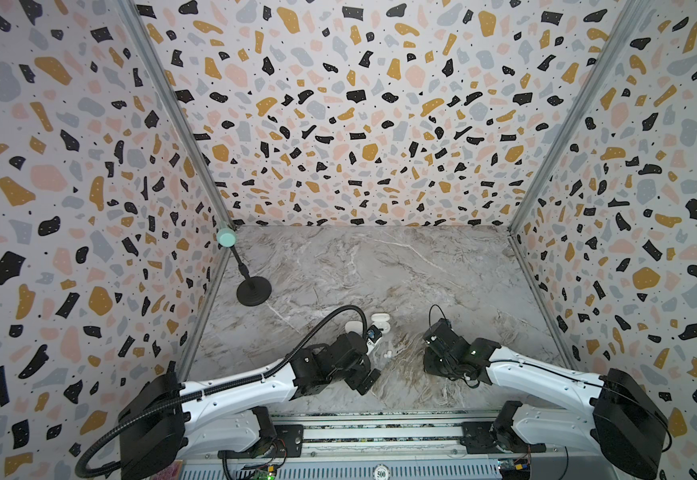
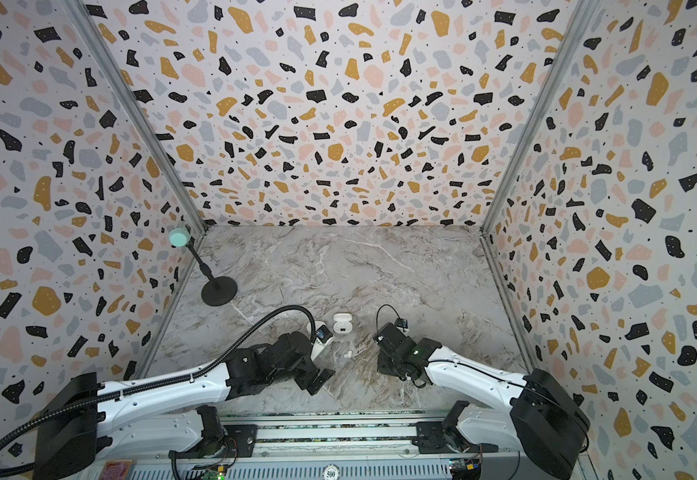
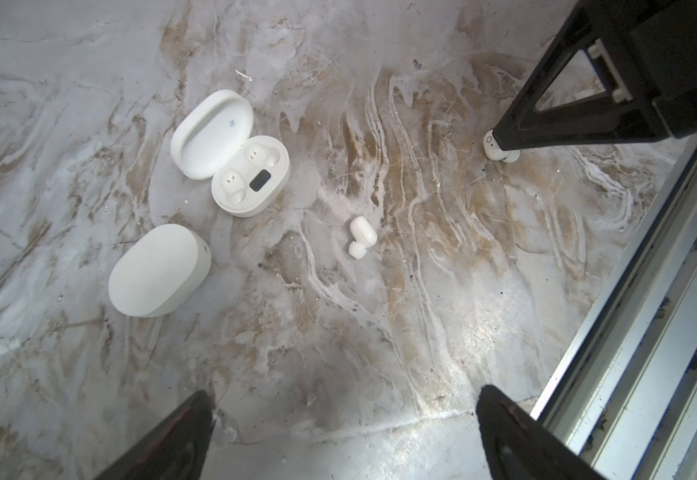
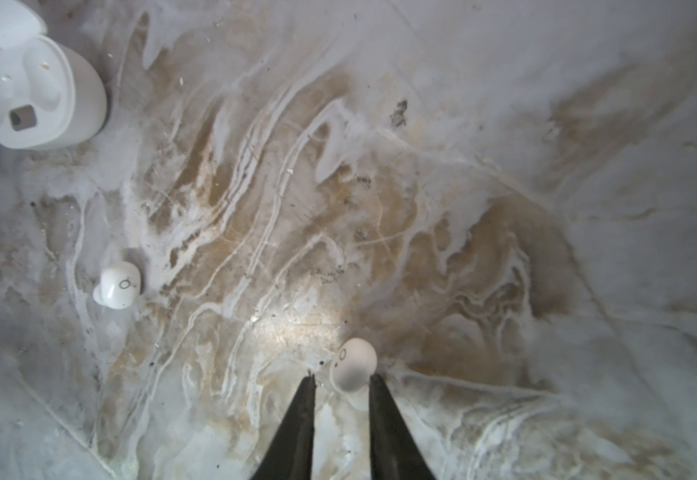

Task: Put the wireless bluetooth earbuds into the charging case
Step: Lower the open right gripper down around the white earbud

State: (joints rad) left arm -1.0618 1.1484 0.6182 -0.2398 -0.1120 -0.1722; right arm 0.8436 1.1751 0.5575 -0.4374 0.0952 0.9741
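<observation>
Worktop is a marble-patterned table (image 3: 380,332) inside patterned walls. A black stand (image 1: 254,291) with a teal cap is at the far left.

Item 1, open charging case (image 3: 230,153): white, lid hinged back, on the table near the middle in both top views (image 1: 381,322). Both sockets are unoccupied and a dark display window sits between them. A closed case (image 3: 159,270), white and pebble-shaped, lies just to its left, close beside it but apart.

Item 2, first earbud (image 3: 362,237): lies loose on the table, nearer than the cases and about centre (image 2: 348,354). It touches nothing else.

Item 3, second earbud (image 4: 353,361): on the table to the right of the first and well apart from it. In both top views the right wrist hides it.

Left gripper (image 3: 344,390): jaws at full spread and holding nothing. Its dark fingers (image 3: 172,440) hang above bare table on the near side of the first earbud.

Right gripper (image 4: 342,378): jaws narrow, with the tips down at the table on either side of the second earbud. One finger (image 4: 384,415) is against the bud. A strip of table shows between the other finger and the bud, so the bud is not clamped. The left wrist view shows the same fingertip at the bud (image 3: 500,147).
</observation>
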